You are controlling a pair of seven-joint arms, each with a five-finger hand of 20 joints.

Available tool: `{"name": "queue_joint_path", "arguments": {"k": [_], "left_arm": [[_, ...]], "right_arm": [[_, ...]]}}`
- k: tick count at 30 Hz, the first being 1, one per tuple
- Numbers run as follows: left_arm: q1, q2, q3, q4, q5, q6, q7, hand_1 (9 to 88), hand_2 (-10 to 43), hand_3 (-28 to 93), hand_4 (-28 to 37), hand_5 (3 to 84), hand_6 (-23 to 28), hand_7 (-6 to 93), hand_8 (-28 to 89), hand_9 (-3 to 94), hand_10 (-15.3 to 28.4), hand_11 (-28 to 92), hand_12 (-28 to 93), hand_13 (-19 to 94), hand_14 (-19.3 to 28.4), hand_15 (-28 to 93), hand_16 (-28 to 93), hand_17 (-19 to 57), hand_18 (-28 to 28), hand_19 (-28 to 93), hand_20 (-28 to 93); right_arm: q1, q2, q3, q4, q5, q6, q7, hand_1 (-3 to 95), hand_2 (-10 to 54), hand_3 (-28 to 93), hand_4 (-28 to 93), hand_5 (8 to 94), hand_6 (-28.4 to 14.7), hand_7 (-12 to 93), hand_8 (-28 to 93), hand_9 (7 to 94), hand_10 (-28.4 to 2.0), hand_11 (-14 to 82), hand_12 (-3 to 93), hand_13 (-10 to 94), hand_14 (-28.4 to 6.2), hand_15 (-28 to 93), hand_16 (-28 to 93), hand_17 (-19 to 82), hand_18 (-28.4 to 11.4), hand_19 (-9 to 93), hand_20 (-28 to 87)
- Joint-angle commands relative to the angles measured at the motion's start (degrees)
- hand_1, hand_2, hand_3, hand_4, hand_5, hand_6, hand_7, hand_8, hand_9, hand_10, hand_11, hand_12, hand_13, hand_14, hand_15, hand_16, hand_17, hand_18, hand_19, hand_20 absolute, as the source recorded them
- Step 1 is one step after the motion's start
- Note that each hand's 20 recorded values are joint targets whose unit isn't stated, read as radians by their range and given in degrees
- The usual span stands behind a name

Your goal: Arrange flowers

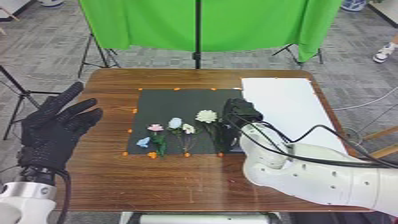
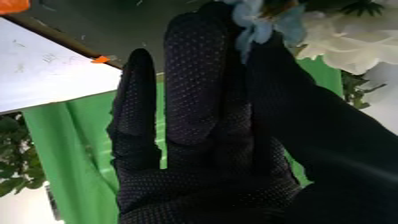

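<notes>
Flowers: middle of the head view, lying on the black mat on the desk.
Petals: soft and easily crushed, by my guess, and nearly weightless.
Stems: thin, probably bendy; best held just under the bloom.
Left robot hand: left edge, fingers spread.
Right robot hand: right of centre, fingers bent, blue petals by its thumb; whether pinched, I can't tell.
</notes>
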State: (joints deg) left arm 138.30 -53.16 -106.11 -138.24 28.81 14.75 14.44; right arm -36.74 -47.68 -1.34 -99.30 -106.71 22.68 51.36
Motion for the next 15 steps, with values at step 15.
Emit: {"name": "queue_joint_path", "arguments": {"k": [15], "left_arm": [[-0.11,-0.30,-0.23,0.50,0.35,-0.05,-1.14,21.4,8.0,76,-27.4,33.3,7.5,19.3,-12,33.7,21.4,36,11,28,28.4,66,-14,-6.0,25.8,60,32]], "right_arm": [[1.27,0.97,0.87,-3.33,-0.88,4.54,0.88,36.8,-9.5,79,-28,63.3,-2.1,16,-12,74.2,-12.6,26.3,16.1,74,-6.6,65,15,28,-19.4,87,15]]}}
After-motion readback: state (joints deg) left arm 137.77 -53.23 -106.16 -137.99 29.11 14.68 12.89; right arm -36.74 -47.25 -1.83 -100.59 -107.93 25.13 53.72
